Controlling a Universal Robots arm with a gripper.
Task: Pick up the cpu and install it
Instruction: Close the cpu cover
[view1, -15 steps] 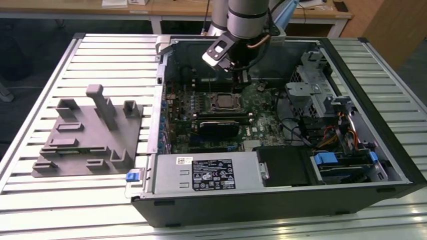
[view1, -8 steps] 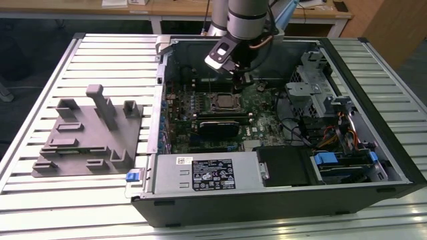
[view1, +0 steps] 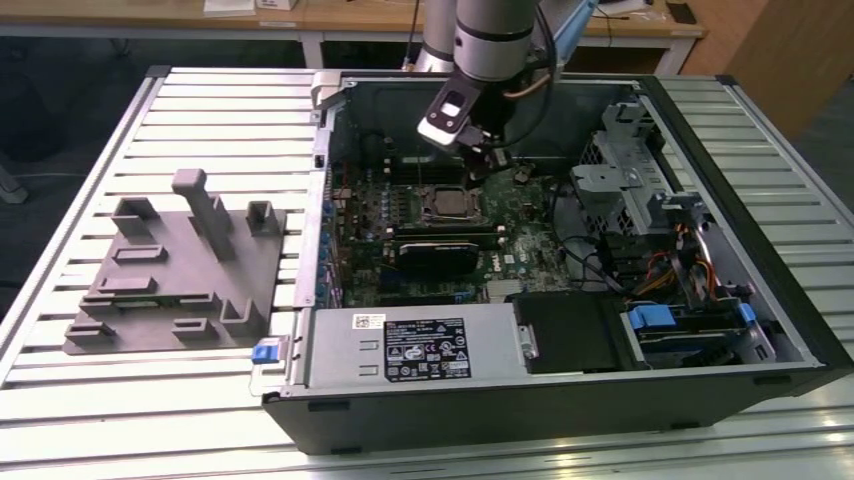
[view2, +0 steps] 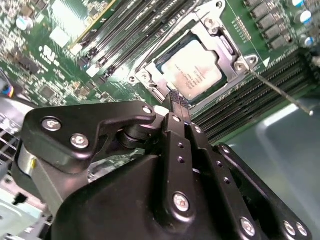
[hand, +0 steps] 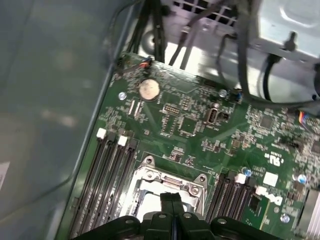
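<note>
On slatted metal table (view1: 134, 420), exterior view: open computer case (view1: 534, 400), grey fixture (view1: 174, 270) beside it, gripper (view1: 487, 155) above motherboard (view1: 527, 245). Second wrist view: cpu (view2: 192, 75) seated in socket (view2: 146, 71); fingers pressed together, empty, tips over socket edge. First wrist view: coin cell (hand: 149, 89) beyond socket.

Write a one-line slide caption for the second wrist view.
Shut end effector poised over the cpu, which lies inside the motherboard's metal-framed socket.

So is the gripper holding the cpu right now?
No, in the second wrist view the cpu lies flat in the socket, while the gripper has its fingers together with nothing between them.
</note>
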